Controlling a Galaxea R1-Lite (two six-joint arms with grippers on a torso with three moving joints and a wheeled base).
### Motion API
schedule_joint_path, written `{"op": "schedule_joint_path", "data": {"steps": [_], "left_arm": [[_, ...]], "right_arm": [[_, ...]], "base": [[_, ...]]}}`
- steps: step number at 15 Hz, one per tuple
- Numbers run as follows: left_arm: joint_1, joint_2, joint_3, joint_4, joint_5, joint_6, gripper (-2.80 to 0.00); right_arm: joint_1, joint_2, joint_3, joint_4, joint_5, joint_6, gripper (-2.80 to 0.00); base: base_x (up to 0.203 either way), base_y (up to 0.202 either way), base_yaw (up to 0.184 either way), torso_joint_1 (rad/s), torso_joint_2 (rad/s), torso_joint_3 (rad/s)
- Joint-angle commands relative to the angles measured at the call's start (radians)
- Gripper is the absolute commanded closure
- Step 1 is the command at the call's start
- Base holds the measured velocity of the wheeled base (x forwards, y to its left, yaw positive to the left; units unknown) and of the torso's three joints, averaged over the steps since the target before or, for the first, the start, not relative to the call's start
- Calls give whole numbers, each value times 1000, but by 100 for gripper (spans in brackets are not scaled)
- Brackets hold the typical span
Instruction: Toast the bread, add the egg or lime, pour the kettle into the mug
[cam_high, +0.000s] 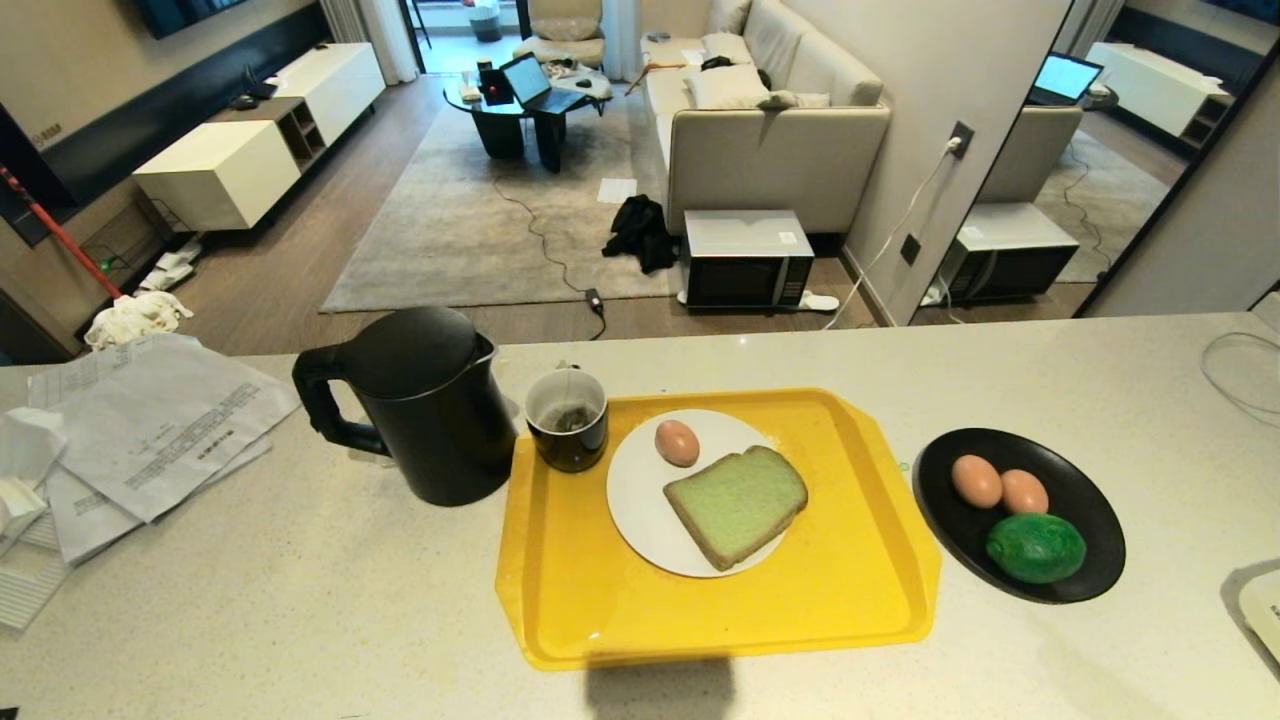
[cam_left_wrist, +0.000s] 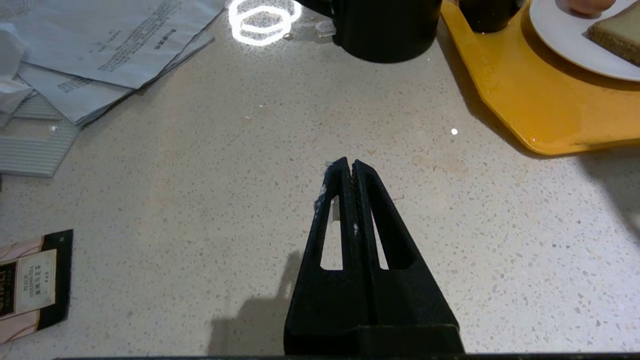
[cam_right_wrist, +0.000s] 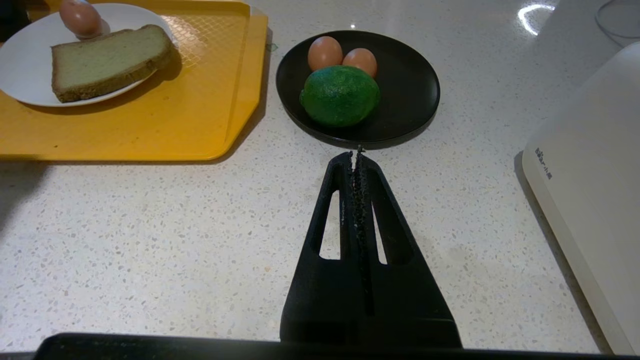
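1. The left claw (cam_left_wrist: 350, 165) is closed and empty above the bare surface (cam_left_wrist: 200, 200); the right claw (cam_right_wrist: 356, 156) likewise.
2. The kettle (cam_high: 420, 415) stands nearer the left claw, beside the mug (cam_high: 567, 420) on the yellow tray (cam_high: 850, 600).

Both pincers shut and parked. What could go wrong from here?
1. The egg lies loose on the white plate beside the bread; nudging the yellow tray might roll it off.
2. The mug stands right next to the kettle; lifting the kettle could knock it.
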Motion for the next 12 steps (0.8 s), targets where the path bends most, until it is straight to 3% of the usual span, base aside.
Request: {"op": "schedule_joint_path", "data": {"steps": [1,12], "left_arm": [[1,0,5,-8,-2,6,0],[1,0,5,-8,4,0,0]], "right_arm": [[0,0,0,0,0,-1,0],[0,0,0,0,0,0,0]], "base": [[0,0,0,0,0,0],[0,0,0,0,0,0]]}}
